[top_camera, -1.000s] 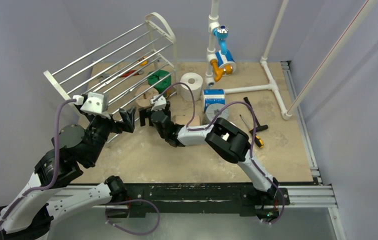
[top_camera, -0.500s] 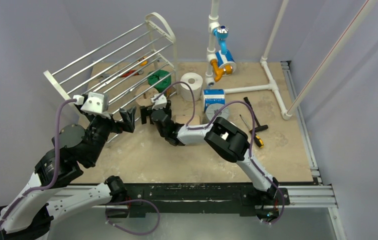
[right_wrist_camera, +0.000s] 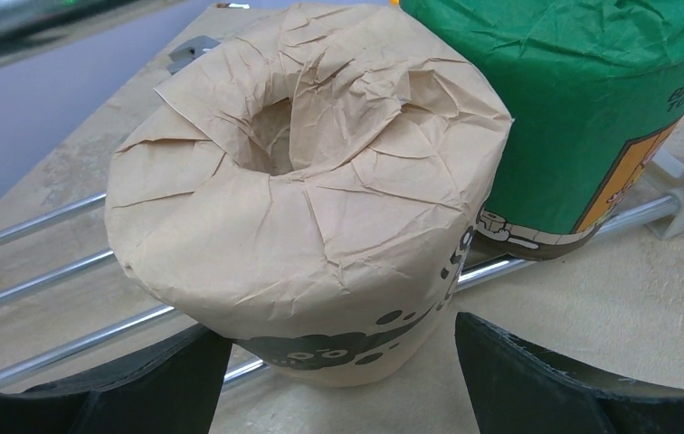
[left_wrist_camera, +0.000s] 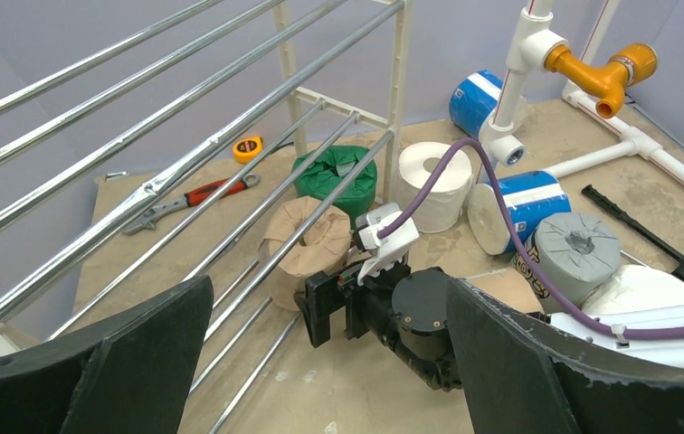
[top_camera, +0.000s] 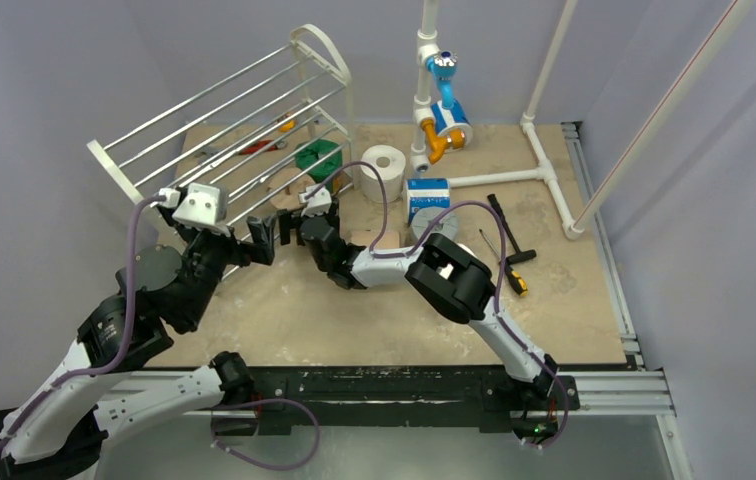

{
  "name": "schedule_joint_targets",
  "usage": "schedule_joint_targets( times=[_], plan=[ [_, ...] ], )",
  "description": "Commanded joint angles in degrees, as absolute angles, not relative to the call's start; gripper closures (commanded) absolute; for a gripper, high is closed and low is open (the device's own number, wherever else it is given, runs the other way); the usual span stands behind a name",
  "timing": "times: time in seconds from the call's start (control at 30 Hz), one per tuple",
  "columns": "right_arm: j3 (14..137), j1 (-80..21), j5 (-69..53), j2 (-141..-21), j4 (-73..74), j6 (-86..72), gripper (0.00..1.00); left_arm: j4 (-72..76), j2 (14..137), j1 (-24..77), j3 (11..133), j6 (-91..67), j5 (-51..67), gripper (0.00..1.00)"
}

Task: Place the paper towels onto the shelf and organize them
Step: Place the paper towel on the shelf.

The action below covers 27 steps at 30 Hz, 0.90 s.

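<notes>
A tan printed paper towel roll (right_wrist_camera: 307,190) stands upright by the low silver rods of the white shelf (top_camera: 224,120). My right gripper (right_wrist_camera: 340,348) is open with a finger at each side of the roll's base, and a gap shows at the right finger. My left gripper (top_camera: 262,240) hangs wide open and empty just left of the right gripper (top_camera: 292,232). A green roll (left_wrist_camera: 338,176) stands behind the tan one. Further right are a white roll (left_wrist_camera: 433,181), a blue-white roll (left_wrist_camera: 524,203) and a grey roll (left_wrist_camera: 578,253).
A white pipe frame (top_camera: 539,175) with blue and orange fittings stands at the back right, a blue roll (left_wrist_camera: 474,95) against it. A red-handled wrench (left_wrist_camera: 198,194) and a tape measure (left_wrist_camera: 248,145) lie under the shelf. A hammer (top_camera: 509,240) lies right.
My left arm has shifted a little to the right, bringing its open gripper closer to the right one. The right gripper stays at the tan roll.
</notes>
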<state>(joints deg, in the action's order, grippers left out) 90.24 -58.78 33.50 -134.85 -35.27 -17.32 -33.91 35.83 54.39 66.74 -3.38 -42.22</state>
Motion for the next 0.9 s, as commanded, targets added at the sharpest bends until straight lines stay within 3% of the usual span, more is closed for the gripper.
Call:
schedule_joint_targets(
  times=[0.0, 0.87],
  plan=[
    [92.52, -57.92, 34.89, -134.73, -37.85, -17.74, 0.09, -31.83, 36.48, 54.14, 66.72, -2.41, -42.91, 0.0],
    [93.71, -58.07, 34.2, -134.38, -40.15, -21.34, 0.09, -31.31, 36.7, 54.14, 66.19, -2.55, -42.8, 0.0]
  ],
)
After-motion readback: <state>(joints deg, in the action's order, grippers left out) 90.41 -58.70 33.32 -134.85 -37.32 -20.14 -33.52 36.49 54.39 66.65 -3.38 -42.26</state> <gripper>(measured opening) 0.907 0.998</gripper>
